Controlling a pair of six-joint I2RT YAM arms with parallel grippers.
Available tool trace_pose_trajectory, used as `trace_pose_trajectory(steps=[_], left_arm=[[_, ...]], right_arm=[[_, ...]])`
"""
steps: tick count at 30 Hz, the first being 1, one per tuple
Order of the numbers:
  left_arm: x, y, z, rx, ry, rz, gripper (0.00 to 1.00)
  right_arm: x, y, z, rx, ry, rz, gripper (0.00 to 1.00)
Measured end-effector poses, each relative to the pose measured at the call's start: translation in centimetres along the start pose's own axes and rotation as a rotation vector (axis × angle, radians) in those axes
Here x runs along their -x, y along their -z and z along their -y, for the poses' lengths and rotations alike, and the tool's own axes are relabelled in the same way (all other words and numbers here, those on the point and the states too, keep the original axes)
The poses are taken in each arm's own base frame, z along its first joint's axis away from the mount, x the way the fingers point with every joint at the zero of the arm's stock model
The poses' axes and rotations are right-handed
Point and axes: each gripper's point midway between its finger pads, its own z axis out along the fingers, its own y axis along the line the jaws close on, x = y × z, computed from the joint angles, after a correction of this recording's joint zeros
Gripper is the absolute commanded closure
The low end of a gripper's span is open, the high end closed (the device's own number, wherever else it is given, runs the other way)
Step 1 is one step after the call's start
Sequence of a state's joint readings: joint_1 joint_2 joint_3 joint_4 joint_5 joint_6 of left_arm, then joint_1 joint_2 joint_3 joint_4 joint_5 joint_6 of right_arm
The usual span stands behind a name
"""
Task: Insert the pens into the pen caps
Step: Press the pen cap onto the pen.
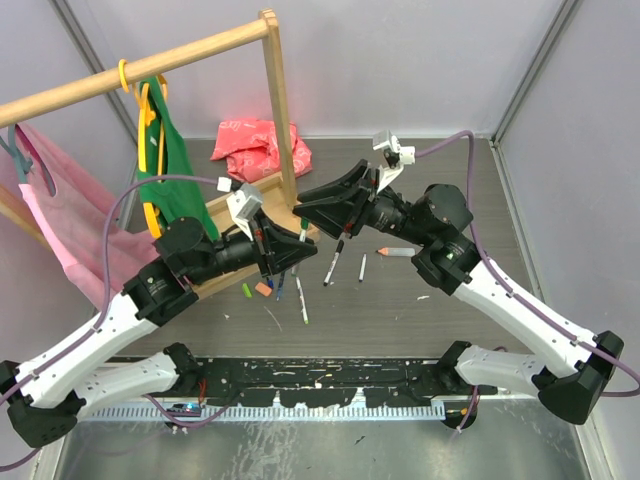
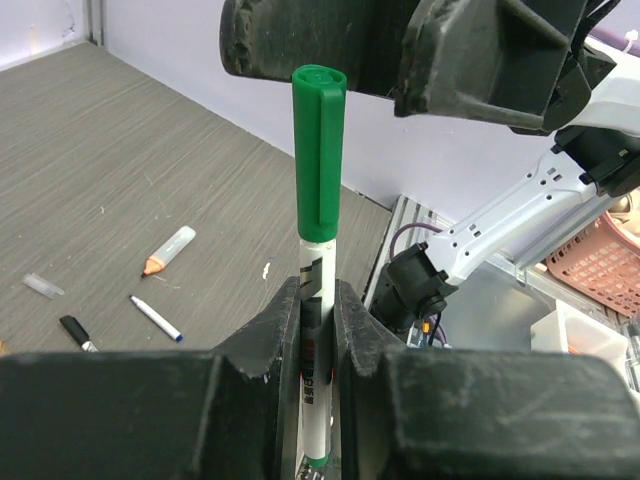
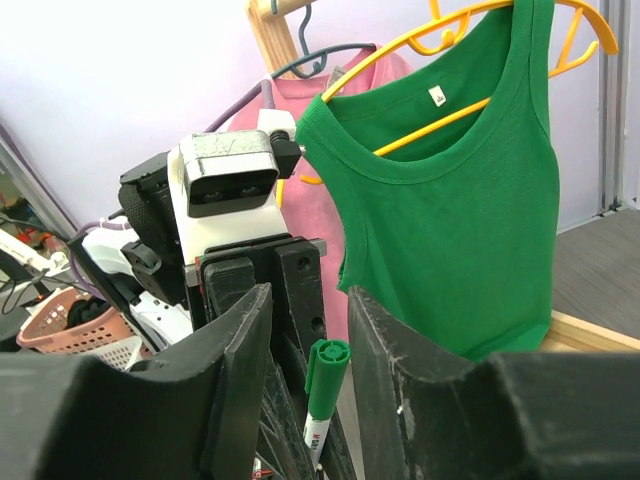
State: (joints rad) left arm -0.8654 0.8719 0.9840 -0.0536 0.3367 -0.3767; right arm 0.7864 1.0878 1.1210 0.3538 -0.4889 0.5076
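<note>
Your left claw (image 2: pixel 318 312) is pinched tight on a white-barrelled marker pen (image 2: pixel 312 400), held upright above the grey wood-grain worktop (image 2: pixel 120 170). Your right claw (image 3: pixel 310 310) stands spread, fingers flanking the green plastic cap (image 3: pixel 326 375) seated on the pen's top.

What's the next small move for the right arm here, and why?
Probably close the right gripper on the green cap. The green cap already looks seated on the pen clamped in the left gripper, and the right jaws stand open on either side of the cap without touching it.
</note>
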Motion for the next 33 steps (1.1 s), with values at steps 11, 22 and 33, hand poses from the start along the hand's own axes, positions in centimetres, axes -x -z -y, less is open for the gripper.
trace_pose_trajectory(steps=[11,22,33], left_arm=[[0.4,-0.1,0.3,-0.015,-0.003,0.006,1.00],[0.5,-0.2,0.3,-0.017,-0.005,0.010,1.00],[0.5,-0.2,0.3,-0.016,-0.004,0.009,1.00]], right_arm=[[-0.7,-0.1,-0.3,0.025,-0.012,-0.029,0.60],[-1.6,-0.3,0.0,0.033,-0.039,-0.055,0.65],[-1.5,-0.3,-0.1,0.035,-0.043,-0.054,0.65]])
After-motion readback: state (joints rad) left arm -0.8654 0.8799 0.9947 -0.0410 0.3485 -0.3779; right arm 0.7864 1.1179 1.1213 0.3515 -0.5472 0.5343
